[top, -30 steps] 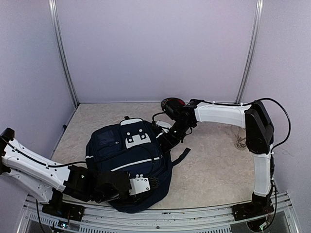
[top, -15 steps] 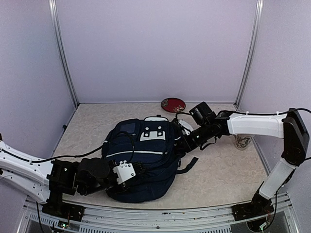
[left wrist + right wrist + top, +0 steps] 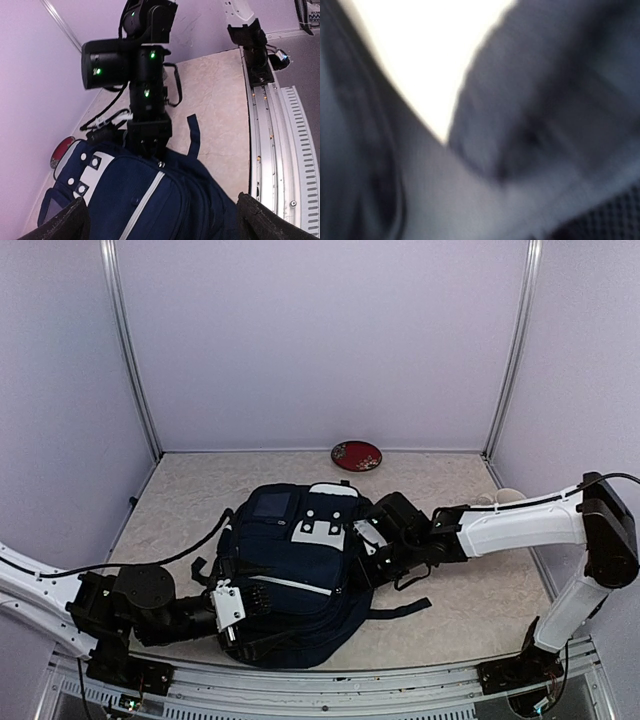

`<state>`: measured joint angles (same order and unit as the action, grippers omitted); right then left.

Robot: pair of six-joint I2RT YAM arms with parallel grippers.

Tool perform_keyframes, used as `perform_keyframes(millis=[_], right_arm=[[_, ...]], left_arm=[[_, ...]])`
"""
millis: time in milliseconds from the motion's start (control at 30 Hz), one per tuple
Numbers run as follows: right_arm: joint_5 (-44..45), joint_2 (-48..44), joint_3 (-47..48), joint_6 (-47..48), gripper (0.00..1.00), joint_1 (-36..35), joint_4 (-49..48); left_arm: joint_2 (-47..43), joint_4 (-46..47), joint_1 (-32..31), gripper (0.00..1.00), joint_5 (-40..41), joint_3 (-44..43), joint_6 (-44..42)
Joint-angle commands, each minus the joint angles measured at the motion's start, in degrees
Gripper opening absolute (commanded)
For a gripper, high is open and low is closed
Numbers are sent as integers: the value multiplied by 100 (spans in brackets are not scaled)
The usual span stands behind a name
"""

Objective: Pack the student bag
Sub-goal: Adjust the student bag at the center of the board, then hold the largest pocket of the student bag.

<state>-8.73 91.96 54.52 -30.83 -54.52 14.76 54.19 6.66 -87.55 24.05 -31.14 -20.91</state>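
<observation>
The student bag [image 3: 295, 565], navy blue with white piping and a white patch, lies flat in the middle of the table. My left gripper [image 3: 260, 618] is at its near left edge. Its fingers [image 3: 62, 224] stand wide apart and open, with bag fabric [image 3: 150, 200] lying between them. My right gripper [image 3: 363, 552] is pressed into the bag's right side, shut on the fabric near a zipper pull [image 3: 161, 163]. The right wrist view is filled with blurred dark blue cloth [image 3: 545, 100], and its own fingers cannot be made out there.
A red plate [image 3: 356, 455] lies against the back wall. A pale cup [image 3: 505, 497] peeks out behind the right arm. A loose bag strap [image 3: 400, 610] trails to the right. The metal rail [image 3: 280, 150] runs along the table's near edge.
The bag has slid to the right and turned with the right gripper. My left gripper has opened and let go of the bag's near edge.
</observation>
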Motion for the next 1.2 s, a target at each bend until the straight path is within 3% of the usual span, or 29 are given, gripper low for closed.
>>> perform_keyframes(millis=[0,200,300,467,500,700,800,900,1067,1100,1167], right_arm=[[-280,693,507,-182,0,-399,-660],[-1021,1218,861,-204,0,-621,-1241],[-961,1315,970,-91,0,-600,-1102],[-963,1206,832,-97,0,-553,-1061],[-965,1183,819,-98,0,-555,-1040],[-779,914,733,-80,0,-544,-860],[-714,731,662,-60,0,-498,-823],[-649,622,668,-7,0,-367,-646],[-363,367,661,172,0,70,-5],[-343,320,661,198,0,190,102],[-281,281,701,312,0,413,372]], left_arm=[[133,41,-121,99,-371,-138,142],[310,-330,-245,95,-296,-109,978],[607,-633,-246,88,-142,-198,1245],[1458,-1110,12,52,448,-308,1437],[1645,-1247,92,52,506,-420,1519],[2344,-1633,353,82,1227,-657,1810],[2572,-1869,440,79,1544,-721,2058],[2701,-1904,487,57,1702,-749,2108],[2733,-1933,501,9,1625,-758,2062],[2722,-1933,508,2,1570,-754,2026],[2704,-1940,517,0,1457,-737,1973]])
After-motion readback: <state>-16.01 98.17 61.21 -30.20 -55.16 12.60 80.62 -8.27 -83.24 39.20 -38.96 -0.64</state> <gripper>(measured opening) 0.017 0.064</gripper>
